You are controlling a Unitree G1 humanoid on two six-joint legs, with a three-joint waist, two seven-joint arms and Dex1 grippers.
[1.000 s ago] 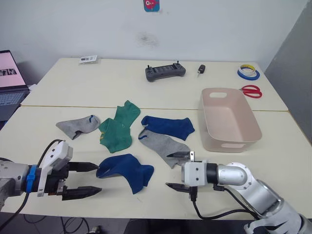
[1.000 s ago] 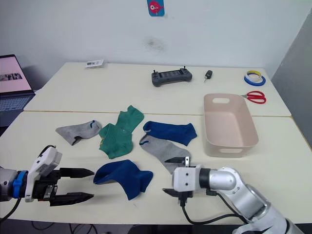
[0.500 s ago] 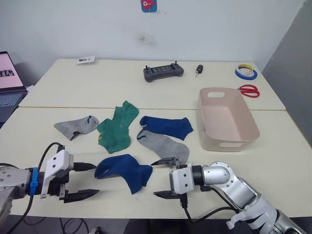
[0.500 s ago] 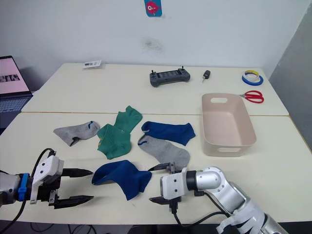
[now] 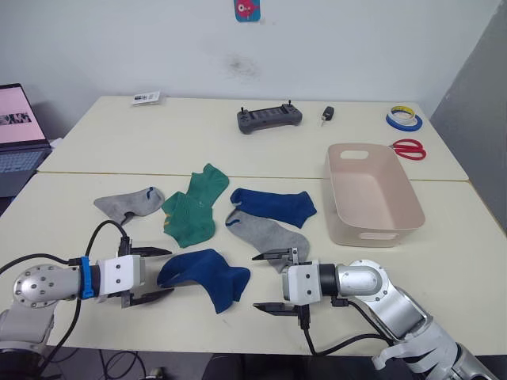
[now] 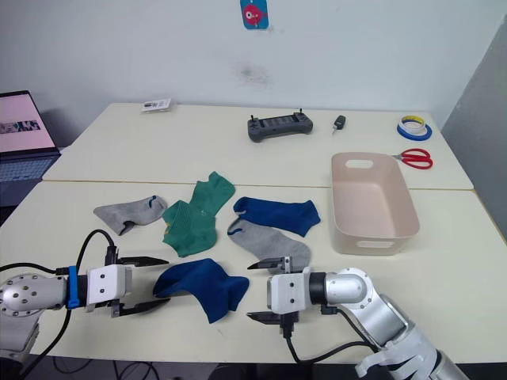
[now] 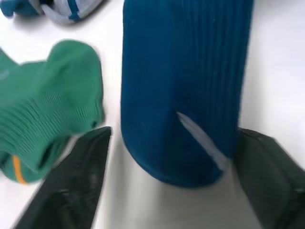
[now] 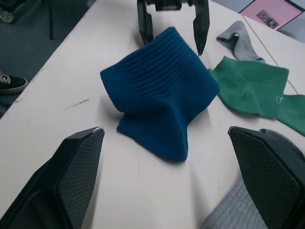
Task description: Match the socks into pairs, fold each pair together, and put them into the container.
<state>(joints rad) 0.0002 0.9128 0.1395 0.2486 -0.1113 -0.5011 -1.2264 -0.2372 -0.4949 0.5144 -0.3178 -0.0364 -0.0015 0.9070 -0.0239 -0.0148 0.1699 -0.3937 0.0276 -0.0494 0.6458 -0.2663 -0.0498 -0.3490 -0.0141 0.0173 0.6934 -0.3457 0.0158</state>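
both grippers closing in on the near blue sock

since a second ago your left gripper (image 5: 150, 275) has slid forward, so its wide-spread fingers now bracket the cuff end of the crumpled dark blue sock (image 5: 204, 276); the wrist view shows the cuff sitting between the two pads, not yet pinched. your right gripper (image 5: 272, 282) has moved in from the other side, away from the grey sock (image 5: 265, 233), which now lies just beyond its upper finger. its fingers are also spread wide, empty, with the toe end of that blue sock just ahead of the tips. that looks like the set-up for a first grab, so the task is barely begun: nothing is paired or folded yet.

left to right beyond your fingers: the other grey sock (image 5: 127, 203) with its small blue cuff mark, the two green socks (image 5: 193, 208) overlapping each other, then the second dark blue sock (image 5: 273, 206) touching the near grey one. the container (image 5: 371, 229) stands beyond and a little to the right of the right gripper, with no sock in it.

no readable writing: a small label card (image 5: 143, 96) at the far table edge is too small to read, and a black controller (image 5: 268, 119) and the tape rolls (image 5: 404, 119) show no legible brand.
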